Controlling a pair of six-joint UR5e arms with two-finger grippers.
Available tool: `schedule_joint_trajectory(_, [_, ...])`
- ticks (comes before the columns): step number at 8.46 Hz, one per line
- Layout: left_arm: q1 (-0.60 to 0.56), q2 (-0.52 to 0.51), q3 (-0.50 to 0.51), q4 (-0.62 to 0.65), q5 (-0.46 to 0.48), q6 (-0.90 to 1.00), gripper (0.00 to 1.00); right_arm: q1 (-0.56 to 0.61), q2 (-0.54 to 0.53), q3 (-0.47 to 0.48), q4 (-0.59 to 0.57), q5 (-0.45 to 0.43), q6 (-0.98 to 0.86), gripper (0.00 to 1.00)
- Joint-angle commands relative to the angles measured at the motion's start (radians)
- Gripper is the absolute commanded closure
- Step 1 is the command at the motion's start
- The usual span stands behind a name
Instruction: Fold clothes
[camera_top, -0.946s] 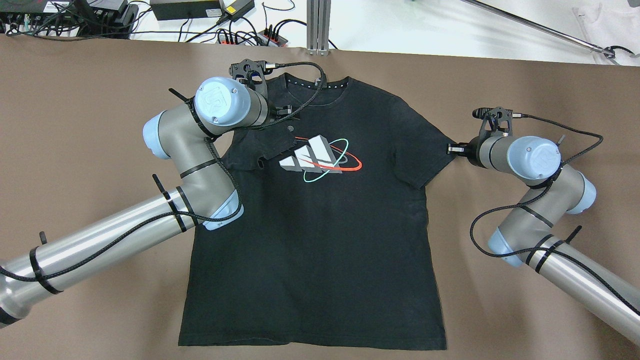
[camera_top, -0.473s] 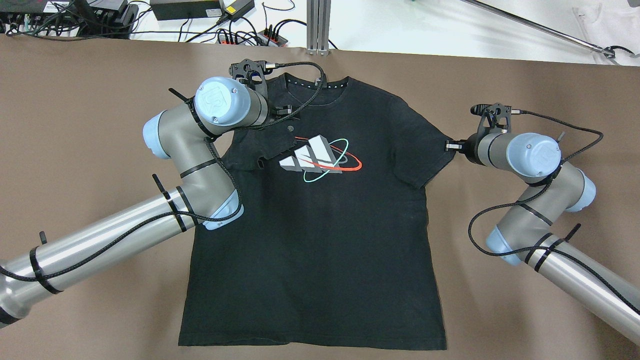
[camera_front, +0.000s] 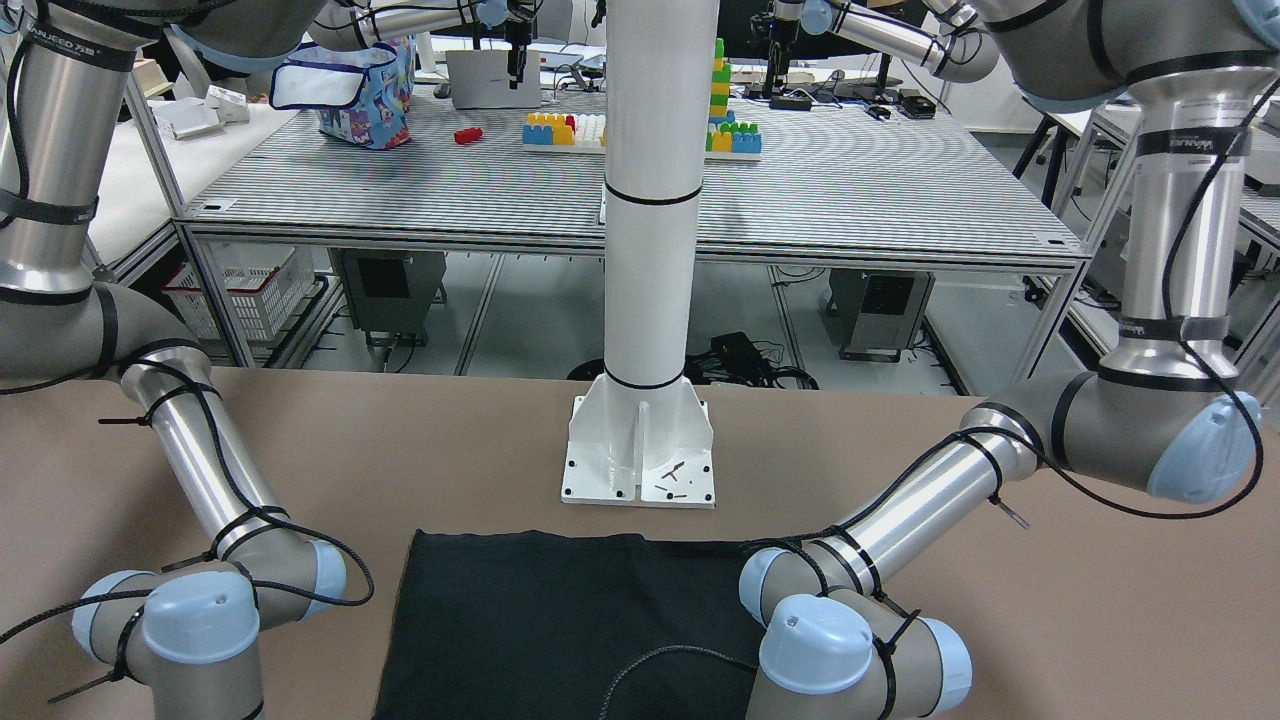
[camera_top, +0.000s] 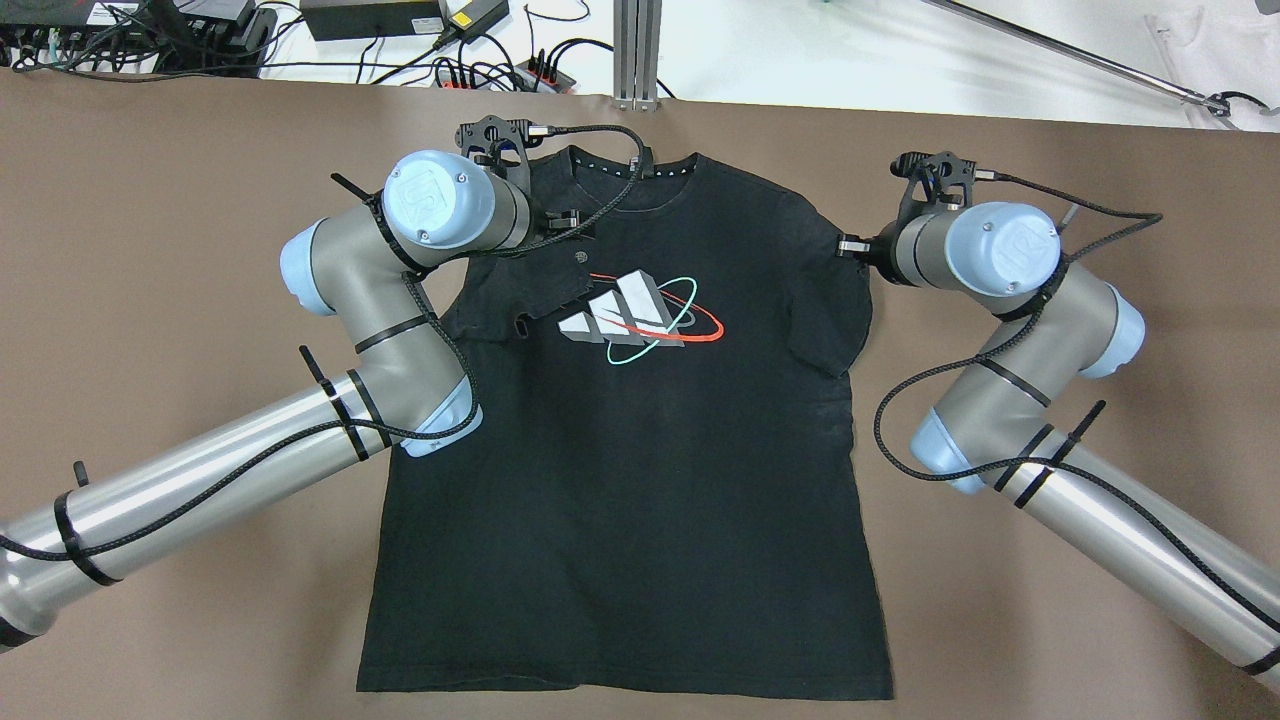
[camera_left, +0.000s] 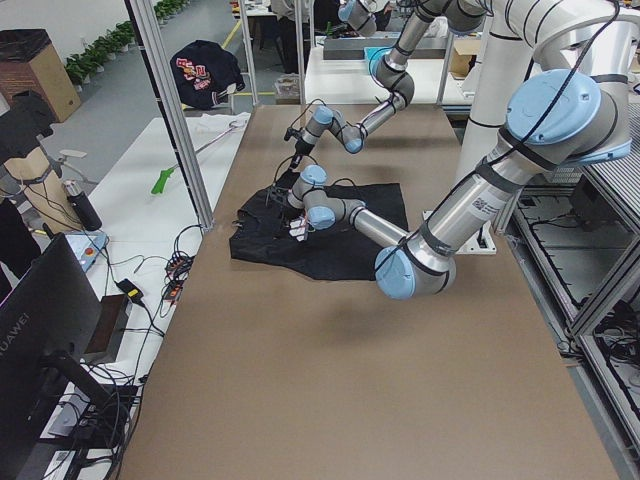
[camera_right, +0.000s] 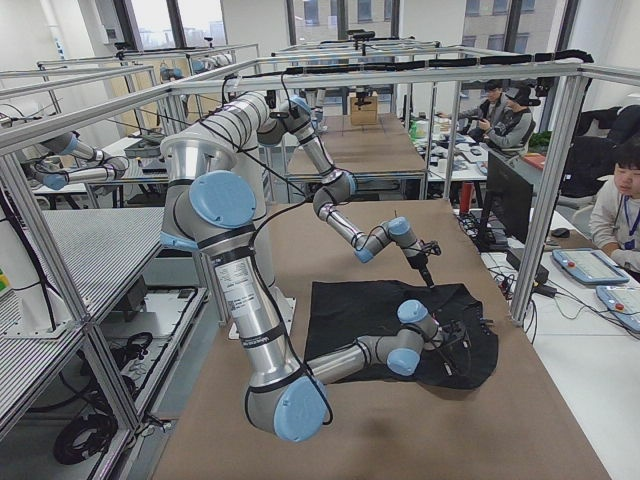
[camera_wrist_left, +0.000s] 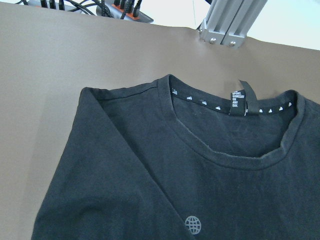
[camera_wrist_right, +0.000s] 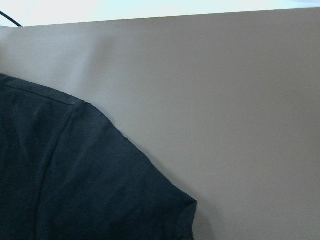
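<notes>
While the black shirt (camera_top: 640, 450) lies flat on the brown table (camera_top: 150, 250), the left claw (camera_top: 562, 220) sits over its folded-in sleeve and the right claw (camera_top: 848, 245) is at the other shoulder's edge. Can't tell if the left's clamped or apart; the right's clamped.

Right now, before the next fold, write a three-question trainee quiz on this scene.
1. True or false: one sleeve of the T-shirt is folded in over the chest.
2. The rings of the logo are: A red and teal; B yellow and blue; C all white.
3. Fill in: in the overhead view, the collar points toward the view's ___ (top/bottom).
Key: 1 true; 2 A; 3 top.
</notes>
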Motion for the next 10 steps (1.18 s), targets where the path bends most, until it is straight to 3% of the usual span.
schedule_joint_trajectory(1, [-0.001, 0.007, 0.000, -0.001, 0.001, 0.009, 0.00, -0.030, 0.062, 0.004, -0.073, -0.019, 0.089, 1.00])
schedule_joint_trajectory(3, [-0.001, 0.007, 0.000, -0.001, 0.001, 0.009, 0.00, -0.076, 0.140, -0.022, -0.129, -0.090, 0.130, 1.00])
schedule_joint_trajectory(6, [-0.001, 0.016, -0.002, -0.008, 0.001, 0.009, 0.00, -0.125, 0.143, -0.026, -0.131, -0.122, 0.122, 1.00])
schedule_joint_trajectory(7, [-0.001, 0.019, -0.002, -0.017, 0.001, 0.009, 0.00, -0.142, 0.145, -0.050, -0.130, -0.159, 0.111, 0.90])
schedule_joint_trajectory(8, [0.000, 0.019, -0.002, -0.017, 0.001, 0.009, 0.00, -0.154, 0.151, -0.067, -0.130, -0.182, 0.103, 0.08])
schedule_joint_trajectory(10, [-0.001, 0.021, -0.026, -0.017, -0.004, 0.009, 0.00, -0.169, 0.180, -0.056, -0.129, -0.204, 0.098, 0.06])
